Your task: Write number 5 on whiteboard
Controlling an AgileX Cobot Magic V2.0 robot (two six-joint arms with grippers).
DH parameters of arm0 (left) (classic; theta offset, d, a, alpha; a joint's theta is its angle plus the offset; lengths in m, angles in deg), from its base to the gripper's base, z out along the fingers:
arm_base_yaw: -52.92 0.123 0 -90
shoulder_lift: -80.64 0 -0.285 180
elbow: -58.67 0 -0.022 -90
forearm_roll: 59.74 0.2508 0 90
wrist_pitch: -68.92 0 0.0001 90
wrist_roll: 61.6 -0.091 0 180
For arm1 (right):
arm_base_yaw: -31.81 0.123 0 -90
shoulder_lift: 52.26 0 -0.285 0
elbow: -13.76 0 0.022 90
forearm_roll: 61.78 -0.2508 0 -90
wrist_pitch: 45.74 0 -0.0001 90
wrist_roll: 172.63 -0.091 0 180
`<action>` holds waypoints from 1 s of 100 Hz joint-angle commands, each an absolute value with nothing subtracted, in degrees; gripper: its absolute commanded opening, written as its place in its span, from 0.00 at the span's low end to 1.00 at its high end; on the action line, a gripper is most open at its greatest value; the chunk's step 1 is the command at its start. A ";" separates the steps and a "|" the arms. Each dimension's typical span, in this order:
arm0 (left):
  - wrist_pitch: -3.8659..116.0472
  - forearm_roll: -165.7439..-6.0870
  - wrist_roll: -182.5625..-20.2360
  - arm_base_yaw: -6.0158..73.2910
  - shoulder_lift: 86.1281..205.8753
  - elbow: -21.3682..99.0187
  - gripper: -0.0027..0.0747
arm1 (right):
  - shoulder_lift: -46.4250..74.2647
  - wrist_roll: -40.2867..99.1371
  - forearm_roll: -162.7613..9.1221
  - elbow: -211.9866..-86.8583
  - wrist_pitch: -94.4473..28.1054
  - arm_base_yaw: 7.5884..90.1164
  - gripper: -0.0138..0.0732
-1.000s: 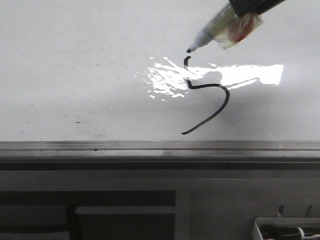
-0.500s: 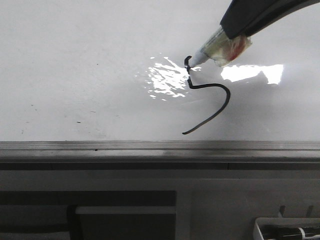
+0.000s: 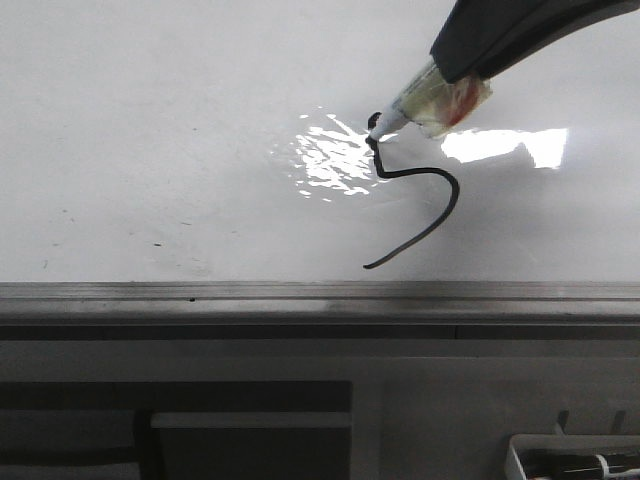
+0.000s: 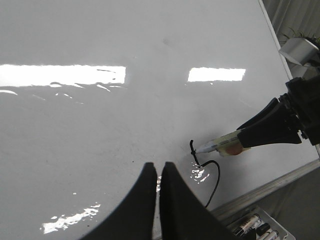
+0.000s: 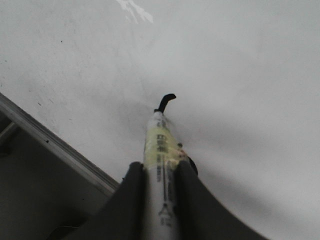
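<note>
the whiteboard (image 3: pixel 150 120) carries one hand-drawn sign, the number 5 (image 3: pixel 420 205), in thin black strokes: a small hook, a short stem and a curved belly with a tail; the top bar is not drawn, so it reads only as a partial 5. the marker (image 5: pixel 161 165) shows small dark print along its barrel in the right wrist view, too blurred to read. no other text, label or brand is legible.

The whiteboard (image 3: pixel 180 120) stands upright — glossy white, with a bright glare patch, faint dark specks and a grey metal rail along its bottom edge. On it, the number 5 (image 3: pixel 420 205) is unfinished: a short hook, a thin curved belly, a trailing tail.
</note>
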State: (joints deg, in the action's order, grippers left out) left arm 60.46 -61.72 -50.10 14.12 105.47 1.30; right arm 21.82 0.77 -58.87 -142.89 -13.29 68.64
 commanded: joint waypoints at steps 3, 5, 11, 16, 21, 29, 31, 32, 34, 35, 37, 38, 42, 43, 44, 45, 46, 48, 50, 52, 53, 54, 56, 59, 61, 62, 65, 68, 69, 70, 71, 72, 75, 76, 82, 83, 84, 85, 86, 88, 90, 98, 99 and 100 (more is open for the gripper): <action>65.22 -62.25 -49.67 14.21 105.90 3.00 0.01 | 21.76 0.69 -56.59 -144.63 -16.29 67.29 0.11; 65.22 -62.25 -49.67 14.21 105.90 3.00 0.01 | 21.76 0.69 -56.59 -144.63 -16.29 67.29 0.11; 65.22 -62.25 -49.67 14.21 105.90 3.00 0.01 | 21.76 0.69 -56.59 -144.63 -15.71 67.29 0.11; 65.22 -62.25 -49.67 14.21 105.90 3.00 0.01 | 21.76 0.59 -56.35 -144.63 -14.91 67.29 0.11; 65.22 -62.25 -49.67 14.21 105.90 3.00 0.01 | 21.76 -0.04 -55.53 -144.63 -13.77 67.29 0.11; 65.22 -62.25 -49.67 14.21 105.90 3.00 0.01 | 21.76 -2.05 -53.24 -144.63 -11.50 67.29 0.11; 65.22 -62.25 -49.67 14.21 105.90 3.00 0.01 | 21.64 -2.91 -52.24 -144.63 -11.15 67.29 0.11; 65.22 -62.25 -49.67 14.21 105.90 3.00 0.01 | 21.64 -3.16 -51.59 -144.63 -10.77 67.29 0.11; 65.22 -62.25 -49.67 14.21 105.90 3.00 0.01 | 21.64 -3.73 -50.78 -144.63 -10.21 67.29 0.11; 65.22 -62.25 -49.67 14.21 105.90 3.00 0.01 | 21.64 -3.93 -50.45 -144.63 -10.03 67.29 0.11; 65.22 -62.25 -49.67 14.21 105.90 3.00 0.01 | 21.39 -4.69 -49.51 -144.63 -9.55 67.29 0.11; 65.22 -62.25 -49.67 14.21 105.90 3.00 0.01 | 21.25 -5.25 -48.82 -144.63 -9.20 67.29 0.11; 65.22 -62.25 -49.67 14.21 105.90 3.00 0.01 | 21.09 -6.15 -47.28 -144.63 -8.34 67.29 0.11; 65.22 -62.25 -49.67 14.21 105.90 3.00 0.01 | 20.94 -6.57 -47.00 -144.63 -7.96 67.29 0.11; 65.22 -62.25 -49.67 14.21 105.90 3.00 0.01 | 20.94 -6.81 -46.44 -144.63 -7.76 67.29 0.11; 65.22 -62.25 -49.67 14.21 105.90 3.00 0.01 | 20.64 -7.36 -45.82 -144.63 -7.37 67.29 0.11; 65.22 -62.25 -49.67 14.21 105.90 3.00 0.01 | 20.53 -7.82 -45.51 -144.63 -6.99 67.29 0.11; 65.22 -62.25 -49.67 14.21 105.90 3.00 0.01 | 20.34 -8.19 -44.53 -144.63 -6.59 67.29 0.11; 65.22 -62.25 -49.67 14.21 105.90 3.00 0.01 | 20.16 -8.62 -44.01 -144.63 -5.97 67.29 0.11; 65.22 -62.25 -49.67 14.21 105.90 3.00 0.01 | 19.77 -9.07 -43.32 -144.63 -5.60 67.29 0.11; 65.22 -62.25 -49.67 14.21 105.90 3.00 0.01 | 19.68 -9.31 -42.74 -144.53 -5.31 67.29 0.11; 65.22 -62.25 -49.67 14.21 105.90 3.00 0.01 | 19.48 -9.76 -42.15 -144.53 -5.00 67.29 0.11; 65.22 -62.25 -49.67 14.21 105.90 3.00 0.01 | 19.31 -10.24 -41.58 -144.53 -4.69 67.29 0.11; 65.22 -62.25 -49.67 14.21 105.90 3.00 0.01 | 18.96 -10.69 -40.73 -144.53 -4.27 67.29 0.11; 65.22 -62.25 -49.67 14.21 105.90 3.00 0.01 | 18.92 -10.68 -40.31 -144.53 -4.10 67.29 0.11; 65.22 -62.25 -49.67 14.21 105.90 3.00 0.01 | 18.76 -10.79 -40.11 -144.53 -4.01 67.29 0.11; 65.22 -62.25 -49.67 14.21 105.90 3.00 0.01 | 18.66 -10.78 -39.89 -144.53 -4.01 67.27 0.11; 65.22 -62.25 -49.67 14.21 105.90 3.00 0.01 | 18.39 -10.78 -39.90 -144.53 -4.01 67.15 0.11; 65.22 -62.25 -49.67 14.21 105.90 3.00 0.01 | 18.40 -10.78 -39.90 -144.53 -4.13 67.15 0.11; 65.22 -62.25 -49.67 14.21 105.90 3.00 0.01 | 18.40 -10.78 -39.90 -144.53 -4.13 67.15 0.11; 65.22 -62.25 -49.67 14.21 105.90 3.00 0.01 | 18.40 -10.78 -39.90 -144.53 -4.23 67.15 0.11; 65.22 -62.25 -49.67 14.21 105.90 3.00 0.01 | 18.40 -10.78 -39.90 -144.53 -4.24 67.15 0.11; 65.22 -62.25 -49.67 14.21 105.90 3.00 0.01 | 18.40 -10.78 -39.90 -144.53 -4.38 67.15 0.11; 65.22 -62.25 -49.67 14.21 105.90 3.00 0.01 | 18.40 -10.78 -39.90 -144.53 -4.38 67.15 0.11; 65.48 -62.25 -49.67 14.21 105.90 3.00 0.01 | 18.40 -10.78 -39.90 -144.53 -4.87 67.15 0.11; 65.46 -62.25 -49.67 14.21 105.90 3.00 0.01 | 18.40 -10.78 -39.90 -144.53 -5.18 67.15 0.11; 65.46 -62.25 -49.67 14.21 105.90 3.00 0.01 | 18.40 -10.78 -39.90 -144.53 -5.33 67.15 0.11; 65.46 -62.25 -49.67 14.21 105.90 3.00 0.01 | 18.37 -10.78 -39.90 -144.53 -5.63 67.15 0.11; 65.46 -62.25 -49.67 14.21 105.90 3.00 0.01 | 18.25 -10.78 -39.90 -144.66 -5.91 67.15 0.11; 65.46 -62.25 -49.67 14.21 105.90 3.00 0.01 | 17.96 -10.78 -40.02 -144.79 -6.19 67.36 0.11; 65.46 -62.25 -49.67 14.21 105.90 3.00 0.01 | 17.57 -10.78 -40.02 -144.89 -6.62 67.43 0.11; 65.46 -62.28 -49.67 14.21 105.90 3.00 0.02 | 15.39 -10.78 -40.30 -146.11 -7.85 69.47 0.11; 65.28 -62.28 -49.67 14.21 105.90 3.00 0.03 | 14.87 -10.78 -40.30 -146.37 -8.11 69.71 0.11; 65.27 -62.28 -49.67 14.21 105.90 3.12 0.04 | 14.60 -10.78 -40.30 -146.51 -8.19 70.20 0.11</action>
